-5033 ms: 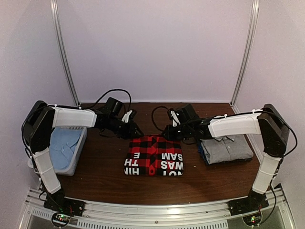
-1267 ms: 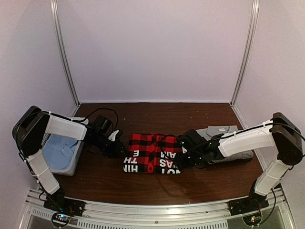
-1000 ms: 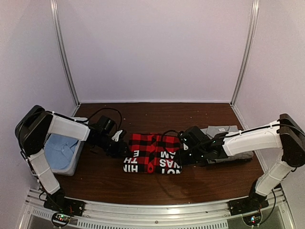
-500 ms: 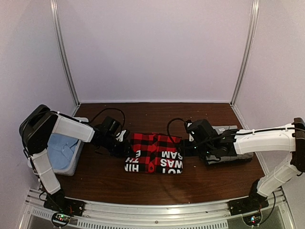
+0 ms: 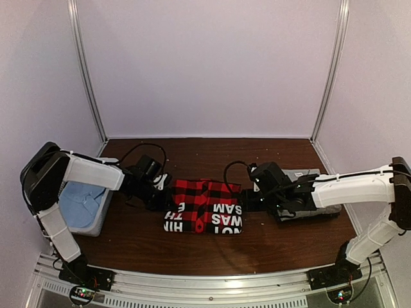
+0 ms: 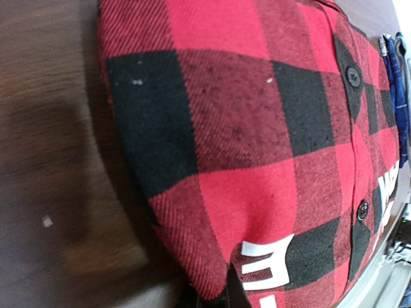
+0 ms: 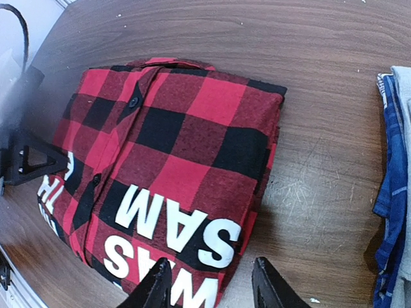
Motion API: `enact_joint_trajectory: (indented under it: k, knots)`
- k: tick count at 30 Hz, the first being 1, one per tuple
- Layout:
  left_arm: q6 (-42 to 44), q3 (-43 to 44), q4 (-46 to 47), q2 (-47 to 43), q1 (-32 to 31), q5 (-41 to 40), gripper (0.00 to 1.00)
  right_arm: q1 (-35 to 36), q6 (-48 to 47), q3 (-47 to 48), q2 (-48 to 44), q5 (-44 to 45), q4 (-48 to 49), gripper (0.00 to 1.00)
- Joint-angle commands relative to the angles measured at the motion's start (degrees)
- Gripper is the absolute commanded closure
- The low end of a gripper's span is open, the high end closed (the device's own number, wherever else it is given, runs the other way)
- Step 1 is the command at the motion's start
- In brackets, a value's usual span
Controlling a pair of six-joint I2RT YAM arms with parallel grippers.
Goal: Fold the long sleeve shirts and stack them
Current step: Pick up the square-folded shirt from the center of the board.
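- Red-and-black flannel shirt [image 5: 205, 206] lies folded at the middle of the table [image 5: 192, 157], white letters toward the near edge.
- Left gripper [image 5: 164, 194] sits low against the flannel's left edge; can't tell how its jaws stand, since the wrist view is filled by cloth.
- Right gripper [image 7: 209, 289] is at the flannel's right edge, jaws wide apart: one finger over the lettering, the other over bare wood.
- Both arms reach inward, stretched low over the table.
- Grey shirt [image 5: 300, 174] lies folded on the right, partly under the right arm.
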Motion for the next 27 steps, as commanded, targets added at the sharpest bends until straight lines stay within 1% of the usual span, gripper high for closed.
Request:
enact_joint_trajectory:
  k: [1,6,9,15,20,24,27]
  knots:
    - [6.9,2.0,-11.2,-5.6,0.9,-7.8,1.00,-0.1,0.2,2.1,2.8,-1.0,0.9,0.56]
    - [12.4,2.2,-16.9,-10.7,4.4,-8.1,1.00,0.7,0.3,4.6,6.8,-4.0,3.7,0.57]
    - [15.9,3.3,-20.1,-12.0,6.8,-6.8,1.00,1.6,-0.5,8.4,10.4,-4.8,3.9,0.58]
    - [19.2,5.3,-23.3,-14.1,9.2,-5.7,1.00,2.6,-1.6,16.2,17.5,-5.9,4.8,0.59]
    - [20.5,6.7,-24.9,-14.2,10.2,-5.2,1.00,3.0,-1.7,21.5,24.0,-8.1,4.7,0.66]
    - [21.0,7.6,-25.7,-14.8,10.8,-4.2,1.00,3.3,-1.4,22.7,26.7,-8.7,4.9,0.71]
    - [21.4,9.4,-26.8,-15.2,10.8,-3.1,1.00,3.4,-1.1,23.2,28.4,-9.5,5.2,0.73]
